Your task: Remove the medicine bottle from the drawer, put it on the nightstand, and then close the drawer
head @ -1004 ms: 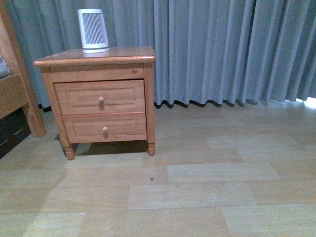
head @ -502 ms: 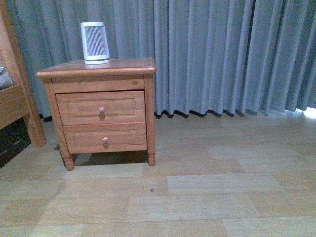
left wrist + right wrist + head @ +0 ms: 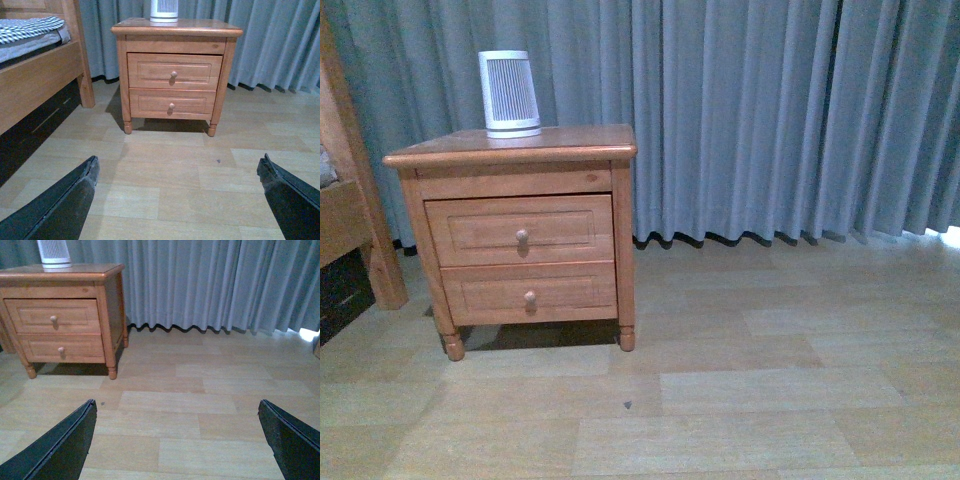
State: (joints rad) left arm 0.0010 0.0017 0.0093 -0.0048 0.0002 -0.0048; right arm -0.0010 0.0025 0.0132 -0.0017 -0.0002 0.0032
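Shifting the nightstand (image 3: 510, 150) lower in view, holding left end effector (image 3: 178, 162) and right end effector (image 3: 176, 404) spread apart, not yet opening the drawer (image 3: 560, 230).

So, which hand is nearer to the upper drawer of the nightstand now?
Left, probably. The drawer stands on the left arm's side in the front view; the left hand points straight at it. The right hand points past it toward the curtain. Both are far from it.

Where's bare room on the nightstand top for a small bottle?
The nightstand top is bare from the white ribbed device to the edge by the curtain, and along the front. The device crowds the back near the bed frame.
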